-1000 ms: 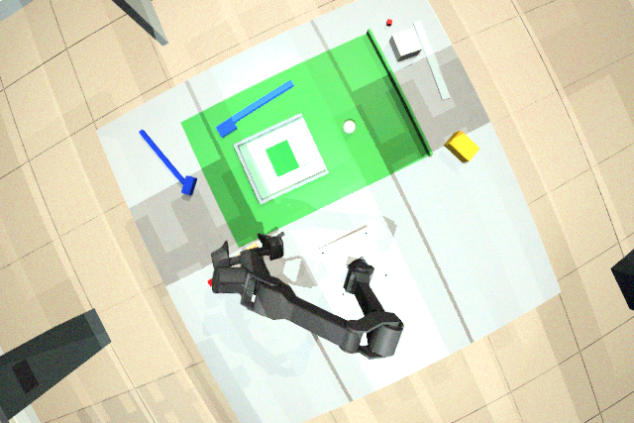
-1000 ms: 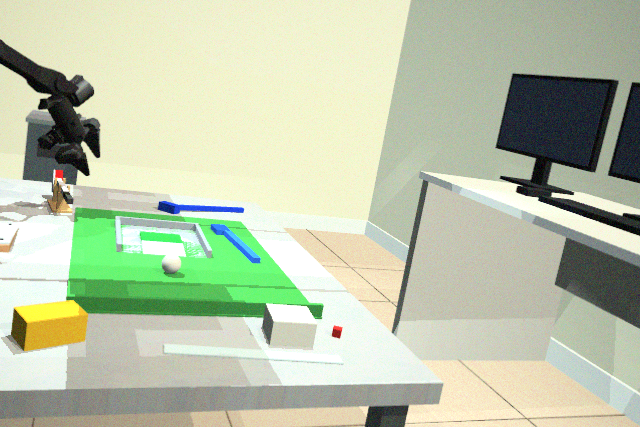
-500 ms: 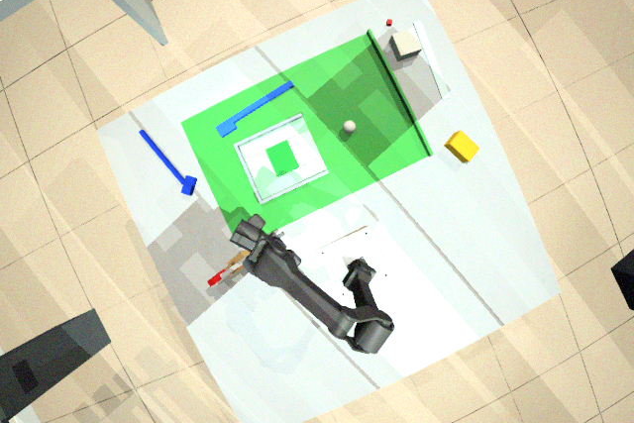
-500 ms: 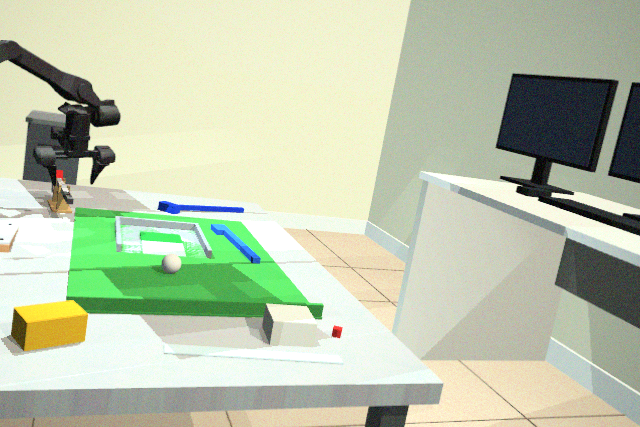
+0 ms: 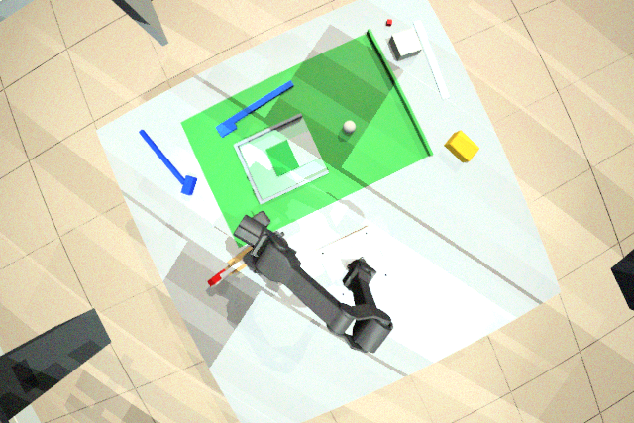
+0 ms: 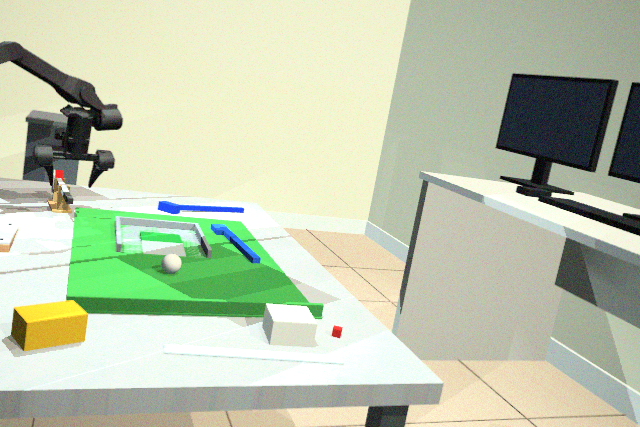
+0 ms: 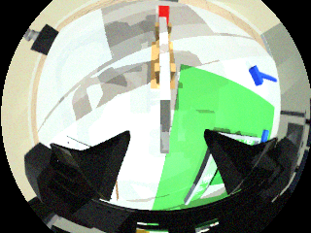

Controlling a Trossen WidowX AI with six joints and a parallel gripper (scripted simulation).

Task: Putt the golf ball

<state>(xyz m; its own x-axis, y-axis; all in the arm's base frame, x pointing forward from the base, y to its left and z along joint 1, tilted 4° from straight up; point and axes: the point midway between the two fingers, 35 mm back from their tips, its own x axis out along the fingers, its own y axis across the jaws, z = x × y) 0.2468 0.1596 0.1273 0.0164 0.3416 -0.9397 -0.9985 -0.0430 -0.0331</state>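
Observation:
The red putter [image 5: 216, 277] [image 6: 58, 174] [image 7: 164, 16] rests on a wooden stand [image 6: 59, 206] [image 7: 155, 82], its red head at the far end in the wrist view. Its white shaft runs to a grey grip. My gripper [image 6: 71, 185] [image 7: 168, 133] is open and empty, pointing down above the putter. In the wrist view the fingertips stand on either side of the grip. The golf ball [image 5: 349, 126] [image 6: 171, 263] lies on the green mat [image 5: 378, 137] [image 6: 118, 288]. The raised green [image 5: 281, 157] [image 6: 161, 237] has low grey walls, with its pale ramp side facing the ball.
One blue putter [image 5: 261, 102] [image 6: 240, 246] lies on the mat and another [image 5: 161, 156] [image 6: 206, 208] beside it. A green rail edges the mat. Beyond are a yellow block [image 5: 462, 146] [image 6: 50, 325], a white block [image 5: 405, 43] [image 6: 290, 325], a small red cube [image 5: 388, 22] [image 6: 337, 331] and a white strip [image 5: 431, 62] [image 6: 253, 355].

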